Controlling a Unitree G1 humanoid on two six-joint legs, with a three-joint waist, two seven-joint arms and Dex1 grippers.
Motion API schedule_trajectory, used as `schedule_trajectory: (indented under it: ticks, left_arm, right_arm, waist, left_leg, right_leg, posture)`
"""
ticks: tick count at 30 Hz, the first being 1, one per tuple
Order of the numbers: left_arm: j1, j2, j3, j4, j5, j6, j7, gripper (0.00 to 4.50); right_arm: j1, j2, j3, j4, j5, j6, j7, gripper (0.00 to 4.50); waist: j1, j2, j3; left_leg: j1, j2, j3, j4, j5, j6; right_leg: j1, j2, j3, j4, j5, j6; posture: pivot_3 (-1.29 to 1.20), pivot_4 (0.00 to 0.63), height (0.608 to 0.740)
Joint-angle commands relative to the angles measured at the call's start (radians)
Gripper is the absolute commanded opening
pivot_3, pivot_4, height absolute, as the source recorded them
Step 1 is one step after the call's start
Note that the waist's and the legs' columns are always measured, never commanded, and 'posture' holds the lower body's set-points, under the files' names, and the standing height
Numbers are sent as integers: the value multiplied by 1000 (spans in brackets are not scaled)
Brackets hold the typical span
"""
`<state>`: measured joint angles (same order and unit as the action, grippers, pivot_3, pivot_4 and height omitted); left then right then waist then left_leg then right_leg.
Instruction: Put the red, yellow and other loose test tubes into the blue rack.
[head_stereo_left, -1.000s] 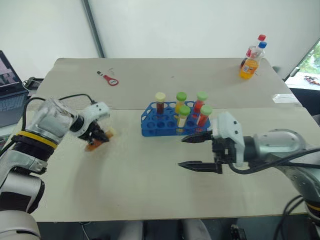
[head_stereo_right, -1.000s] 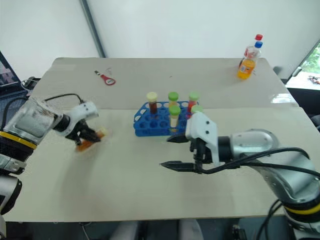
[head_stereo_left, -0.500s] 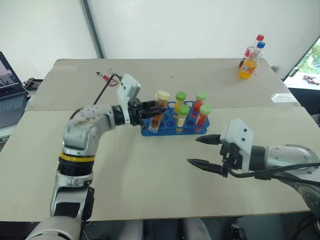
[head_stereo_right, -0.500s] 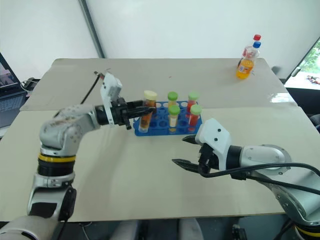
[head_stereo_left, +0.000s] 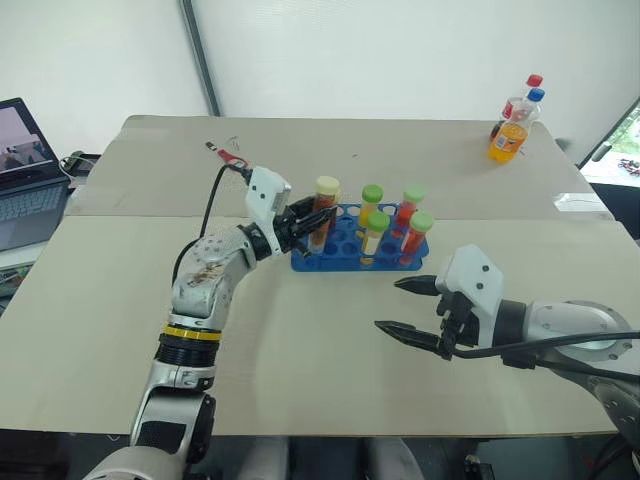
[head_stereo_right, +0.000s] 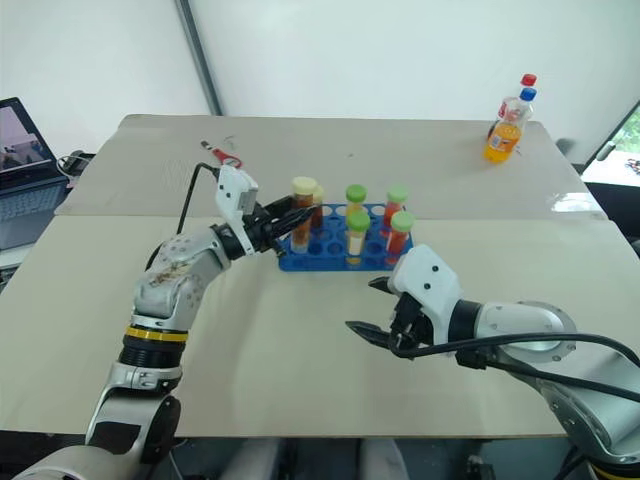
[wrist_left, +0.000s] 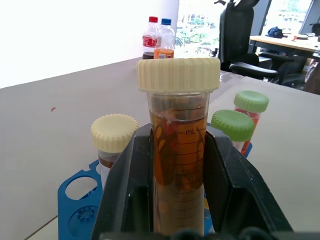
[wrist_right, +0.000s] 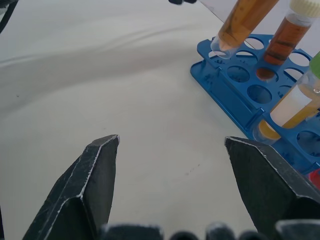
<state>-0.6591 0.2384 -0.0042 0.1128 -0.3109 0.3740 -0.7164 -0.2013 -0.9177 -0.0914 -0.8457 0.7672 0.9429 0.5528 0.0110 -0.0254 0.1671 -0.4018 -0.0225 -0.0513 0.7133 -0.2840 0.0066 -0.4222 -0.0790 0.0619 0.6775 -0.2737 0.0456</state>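
Head views: left hand (head_stereo_left: 300, 222) is clenching the amber tube (head_stereo_left: 321, 212), cream cap up, holding it over the near-left corner of the blue rack (head_stereo_left: 345, 262) on the desk (head_stereo_left: 300, 360). The tube is leaning, its bottom tip sitting at about hole level. Five other tubes are already standing in the rack: another cream-capped one (head_stereo_right: 315, 205) just behind the held one, and four green-capped tubes (head_stereo_left: 372, 218) to the right. No loose tubes are lying on the desk, so this is probably the last one. Right hand (head_stereo_left: 405, 308) is hanging open and empty, low over the desk in front of the rack, well apart from it.

Left wrist view: the amber tube is sitting upright between the two black fingers (wrist_left: 227, 185), gripped around mid-body, cap well above them. Rack holes are showing below and behind it.

Right wrist view: the held tube's tip (wrist_right: 222, 45) is hovering right at a corner hole, the body slanting away from vertical.

Judgement on doing the step well: the wrist needs to be straightening the tube before descending, so the tip centres in the hole rather than catching the rim. Lower slowly, avoid bumping the neighbouring cream cap, and release only once the tube is seated. The rack looks light and could slide if pushed sideways.
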Motion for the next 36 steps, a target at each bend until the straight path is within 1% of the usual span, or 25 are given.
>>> schedule_trajectory:
  ticks: [1,7,15,31,36]
  left_arm:
    - [-30,-18,-17,29,17,-79,-2,845]
    - [-60,-44,-27,128,37,-168,-3,845]
    - [-71,-56,-46,191,58,-225,-14,845]
    - [-48,-68,-51,225,88,-293,8,845]
    - [-6,-51,-49,192,82,-292,0,845]
  right_arm:
    - [8,-2,-14,-19,-20,-4,-21,3765]
    - [15,7,-15,-26,-21,8,-46,3765]
    - [20,7,-28,-38,-7,26,-65,3765]
    - [-4,18,-27,-44,22,55,-99,3765]
    - [-6,16,-31,-45,35,58,-107,3765]
  waist:
    - [0,0,0]
    - [0,0,0]
    - [0,0,0]
    - [0,0,0]
    - [-1,0,0]
  left_leg:
    - [0,0,0,0,0,0]
    - [0,0,0,0,0,0]
    - [0,-1,0,0,0,0]
    - [0,-1,0,0,0,0]
    - [1,-1,0,0,0,0]
  right_leg:
    - [0,0,0,0,0,0]
    - [0,0,0,0,0,0]
    - [0,0,0,-1,0,0]
    - [1,0,0,-1,0,0]
    - [1,1,0,-1,0,0]
  posture:
    - [0,150,740]
    - [0,150,740]
    - [0,150,740]
    - [0,150,740]
    - [0,150,740]
